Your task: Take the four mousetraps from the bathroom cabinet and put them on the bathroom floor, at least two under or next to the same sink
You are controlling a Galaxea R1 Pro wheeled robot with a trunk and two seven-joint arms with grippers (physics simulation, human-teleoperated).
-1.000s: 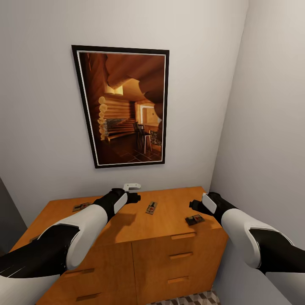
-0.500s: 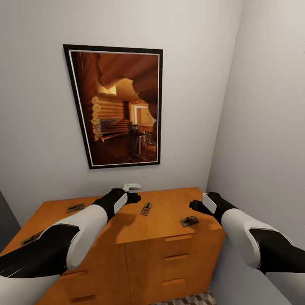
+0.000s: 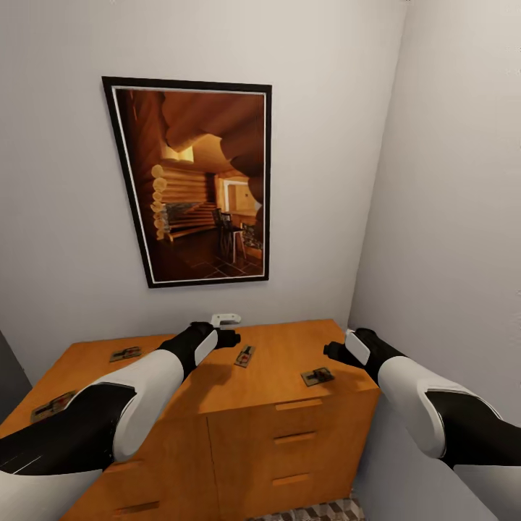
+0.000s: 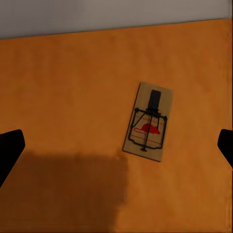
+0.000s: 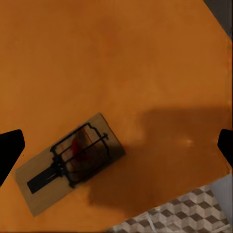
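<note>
Several mousetraps lie flat on the orange-brown cabinet [image 3: 289, 347]: one near the middle [image 3: 244, 355], one near the right front corner [image 3: 318, 376], one at the back left [image 3: 124, 354], one at the left front edge [image 3: 52, 406]. My left gripper [image 3: 228, 337] hovers open just left of the middle trap [image 4: 147, 121], whose board lies between its spread fingertips [image 4: 9, 150]. My right gripper [image 3: 333, 351] hovers open above the right trap [image 5: 68, 162]. A strip of bathroom floor [image 5: 174, 218] shows past the cabinet's front edge. The sink is out of view.
The white piece seen against the back wall is part of my left gripper. A large framed picture [image 3: 195, 181] hangs above the cabinet. The right wall [image 3: 449, 217] stands close beside the cabinet. Cube-pattern tiles [image 3: 311, 512] show below the drawers.
The whole picture has slid left, so the camera has moved. The left front trap has come into view. Both arms keep their place in the picture, with open grippers.
</note>
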